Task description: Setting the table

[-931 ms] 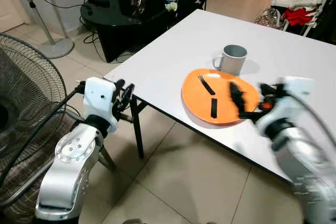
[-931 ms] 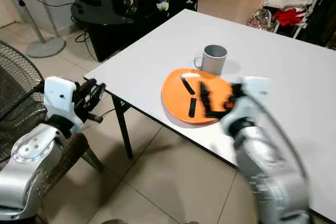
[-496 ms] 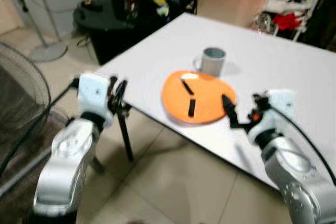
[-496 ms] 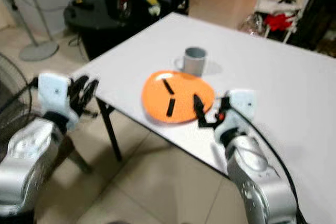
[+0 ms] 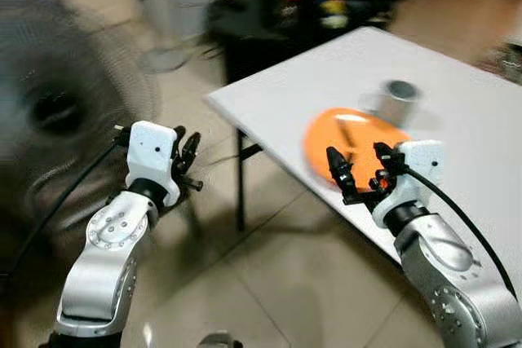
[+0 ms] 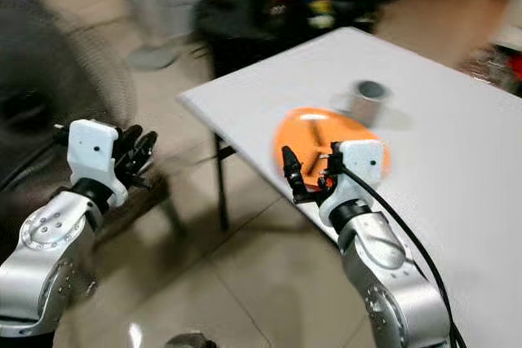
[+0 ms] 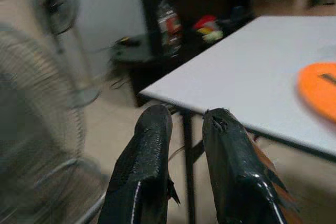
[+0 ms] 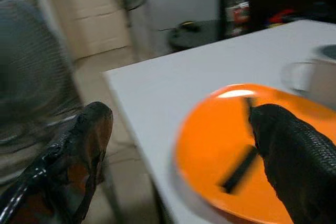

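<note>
Your right hand (image 5: pixel 356 170) is spread wide and holds nothing; it hovers at the near edge of the tabletop (image 5: pixel 326 79), just before the orange plate (image 5: pixel 326 138), moving left as you turn that way. The grey mug (image 5: pixel 399 99) stands just beyond the plate. Your left hand (image 5: pixel 186 160), fingers narrow and empty, waits over the floor, well left of the tabletop.
</note>
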Available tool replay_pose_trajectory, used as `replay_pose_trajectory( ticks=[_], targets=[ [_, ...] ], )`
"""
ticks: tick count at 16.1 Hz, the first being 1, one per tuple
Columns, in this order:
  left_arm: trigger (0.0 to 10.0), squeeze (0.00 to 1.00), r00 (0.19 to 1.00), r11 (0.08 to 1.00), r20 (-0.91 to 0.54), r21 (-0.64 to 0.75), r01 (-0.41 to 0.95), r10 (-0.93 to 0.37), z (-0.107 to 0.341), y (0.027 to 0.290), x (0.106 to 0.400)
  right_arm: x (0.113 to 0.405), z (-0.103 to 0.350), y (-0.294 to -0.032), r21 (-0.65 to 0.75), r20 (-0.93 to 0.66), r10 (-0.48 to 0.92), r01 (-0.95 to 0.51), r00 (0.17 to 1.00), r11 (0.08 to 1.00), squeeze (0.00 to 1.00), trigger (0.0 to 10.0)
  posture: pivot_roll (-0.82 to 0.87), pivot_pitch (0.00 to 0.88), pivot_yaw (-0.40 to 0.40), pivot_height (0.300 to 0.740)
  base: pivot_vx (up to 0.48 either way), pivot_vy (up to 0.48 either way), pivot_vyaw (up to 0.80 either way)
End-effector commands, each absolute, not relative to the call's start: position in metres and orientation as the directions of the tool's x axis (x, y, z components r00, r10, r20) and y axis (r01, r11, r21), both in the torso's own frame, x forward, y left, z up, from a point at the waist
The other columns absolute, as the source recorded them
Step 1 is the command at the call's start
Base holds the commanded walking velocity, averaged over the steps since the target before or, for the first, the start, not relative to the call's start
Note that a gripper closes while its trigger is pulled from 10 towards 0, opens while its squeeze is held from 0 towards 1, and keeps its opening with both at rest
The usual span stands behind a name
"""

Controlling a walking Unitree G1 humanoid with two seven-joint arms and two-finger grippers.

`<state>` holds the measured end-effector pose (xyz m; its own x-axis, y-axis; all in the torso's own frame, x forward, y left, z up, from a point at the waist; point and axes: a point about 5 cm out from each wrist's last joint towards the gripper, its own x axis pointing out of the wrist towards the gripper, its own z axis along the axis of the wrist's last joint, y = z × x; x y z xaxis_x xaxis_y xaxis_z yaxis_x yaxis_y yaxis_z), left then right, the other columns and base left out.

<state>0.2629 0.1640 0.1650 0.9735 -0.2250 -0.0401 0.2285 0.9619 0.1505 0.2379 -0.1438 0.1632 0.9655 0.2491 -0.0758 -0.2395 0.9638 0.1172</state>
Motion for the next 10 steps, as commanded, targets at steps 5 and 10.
replay_pose_trajectory(
  ticks=[5, 10],
  targets=[
    [10.0, 0.0, 0.977, 0.964, -0.065, 0.162, 0.21, -0.202, 0.159, 0.167, 0.262, 0.24, 0.158, -0.146, 0.155, -0.059, 0.211, -0.2, 0.976, 0.967, 1.0, 10.0, 0.04, 0.0, 0.039, 0.74, 0.0, 0.0, 0.8],
    [10.0, 0.0, 0.978, 0.962, -0.049, 0.178, 0.209, -0.203, 0.167, 0.17, 0.266, 0.245, 0.15, -0.15, 0.181, -0.084, 0.164, -0.147, 0.983, 0.973, 1.0, 10.0, 0.05, 0.0, 0.045, 0.74, 0.0, 0.0, 0.8]
  ],
)
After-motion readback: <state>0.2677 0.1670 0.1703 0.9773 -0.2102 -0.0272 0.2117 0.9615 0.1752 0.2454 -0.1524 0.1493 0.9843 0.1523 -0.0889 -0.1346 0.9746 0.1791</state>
